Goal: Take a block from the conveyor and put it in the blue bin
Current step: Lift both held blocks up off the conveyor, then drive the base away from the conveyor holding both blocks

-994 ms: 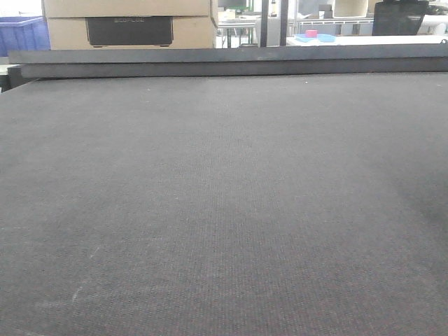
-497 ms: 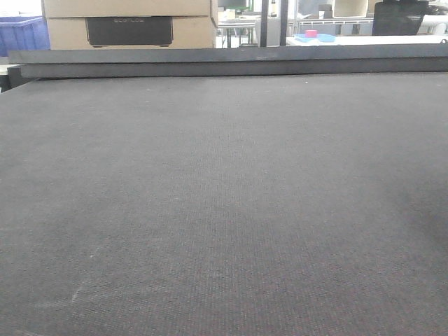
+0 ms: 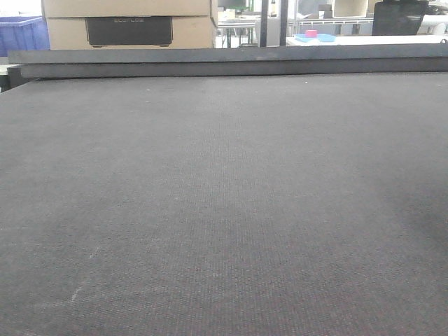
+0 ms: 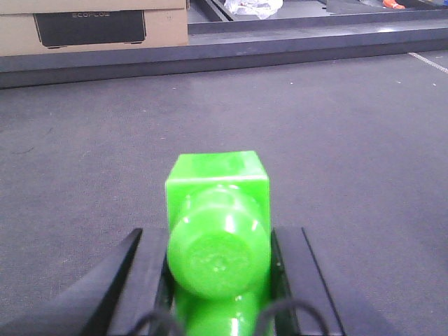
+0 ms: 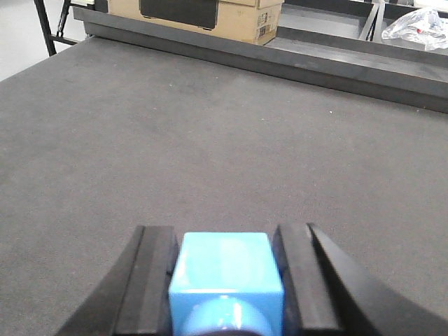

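The light sky-blue block (image 5: 225,269) sits between the black fingers of my right gripper (image 5: 225,234), which is shut on it and holds it over the dark grey woven conveyor belt (image 5: 210,140). A rounded blue part shows at its near end. My left gripper (image 4: 218,234) is shut on a bright green block (image 4: 217,185) with a rounded near end, also over the belt (image 4: 336,140). In the front view the belt (image 3: 224,210) fills the frame, with its dark rail (image 3: 231,63) at the far edge. No gripper or block shows there.
A blue bin (image 3: 21,35) stands beyond the rail at the far left, next to a cardboard box (image 3: 129,24). A pink block on a blue plate (image 3: 311,34) lies on a far table. The box also shows in the left wrist view (image 4: 91,28) and the right wrist view (image 5: 203,14).
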`<state>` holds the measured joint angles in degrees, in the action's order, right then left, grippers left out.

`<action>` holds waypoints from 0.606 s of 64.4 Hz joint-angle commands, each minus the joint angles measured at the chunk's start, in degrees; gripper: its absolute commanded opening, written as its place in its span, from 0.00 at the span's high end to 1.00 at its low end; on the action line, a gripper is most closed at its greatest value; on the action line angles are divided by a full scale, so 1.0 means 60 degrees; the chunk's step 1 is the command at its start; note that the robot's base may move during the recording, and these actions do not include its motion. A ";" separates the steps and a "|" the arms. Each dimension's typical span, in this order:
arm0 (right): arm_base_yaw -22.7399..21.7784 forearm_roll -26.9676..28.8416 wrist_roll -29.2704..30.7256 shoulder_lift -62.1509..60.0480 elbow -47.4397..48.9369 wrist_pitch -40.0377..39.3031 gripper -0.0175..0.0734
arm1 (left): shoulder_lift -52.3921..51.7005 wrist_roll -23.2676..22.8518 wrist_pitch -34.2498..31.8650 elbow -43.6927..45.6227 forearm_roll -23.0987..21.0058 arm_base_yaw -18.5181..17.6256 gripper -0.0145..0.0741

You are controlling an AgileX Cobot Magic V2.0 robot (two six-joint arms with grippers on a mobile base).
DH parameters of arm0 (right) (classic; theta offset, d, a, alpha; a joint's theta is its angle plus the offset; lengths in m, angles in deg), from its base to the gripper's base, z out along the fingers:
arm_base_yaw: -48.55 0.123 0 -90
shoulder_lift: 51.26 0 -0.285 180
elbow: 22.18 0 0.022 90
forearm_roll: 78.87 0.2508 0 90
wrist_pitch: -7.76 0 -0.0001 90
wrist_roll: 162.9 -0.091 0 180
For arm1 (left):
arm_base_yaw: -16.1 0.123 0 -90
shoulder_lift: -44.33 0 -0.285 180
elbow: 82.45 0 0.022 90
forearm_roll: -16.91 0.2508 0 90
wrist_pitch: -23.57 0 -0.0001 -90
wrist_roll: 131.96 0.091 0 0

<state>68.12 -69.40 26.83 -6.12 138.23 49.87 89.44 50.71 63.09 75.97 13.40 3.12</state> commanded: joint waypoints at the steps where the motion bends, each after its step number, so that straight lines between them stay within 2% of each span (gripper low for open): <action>1: 0.0015 -0.0047 0.0031 -0.0034 -0.0015 -0.0239 0.98 | -0.0054 -0.0048 -0.0244 -0.0007 -0.0044 -0.0063 0.96; 39: 0.0015 -0.0047 0.0031 -0.0034 -0.0015 -0.0239 0.98 | -0.0054 -0.0048 -0.0244 -0.0007 -0.0044 -0.0063 0.96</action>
<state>68.17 -69.40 26.74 -6.12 138.23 49.87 89.44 50.71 63.09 75.97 13.40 3.12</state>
